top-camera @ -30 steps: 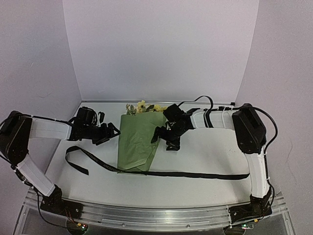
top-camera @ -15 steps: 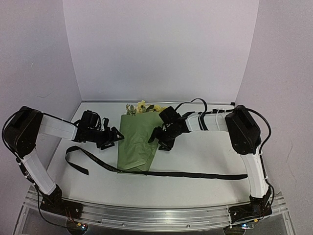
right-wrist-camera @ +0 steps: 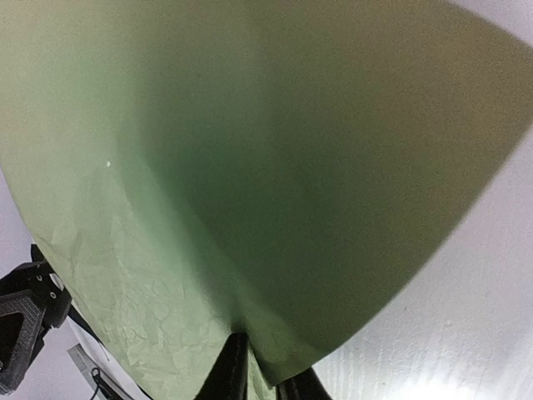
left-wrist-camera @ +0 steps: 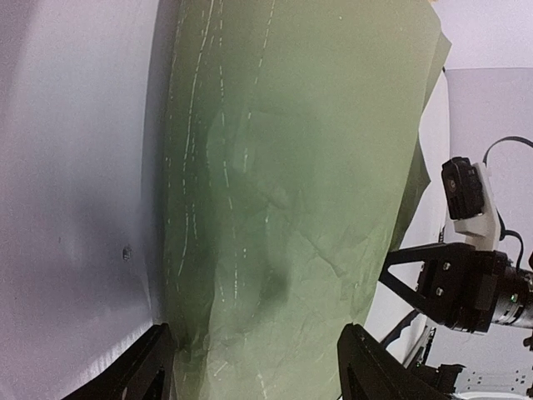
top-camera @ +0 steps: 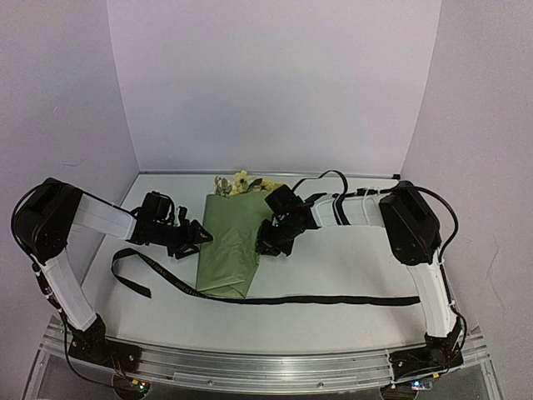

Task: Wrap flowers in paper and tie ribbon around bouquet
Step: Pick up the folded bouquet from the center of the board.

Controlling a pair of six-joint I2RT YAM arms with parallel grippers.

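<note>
Ribbon (top-camera: 333, 299), limp, lies nearest, at the tip of the paper (top-camera: 229, 242), thin and likely quick to crease, best taken at its edges, where the left gripper (top-camera: 201, 237) gapes wide and the right gripper (top-camera: 263, 245) pinches it; fragile flowers (top-camera: 241, 182) peek out beyond.

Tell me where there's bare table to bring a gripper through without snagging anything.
Widest bare patch: the table right of the paper, between the right arm and the ribbon. A bare strip runs between the ribbon and the near rail. Crowded: the middle, where the left gripper and right gripper flank the paper.
</note>
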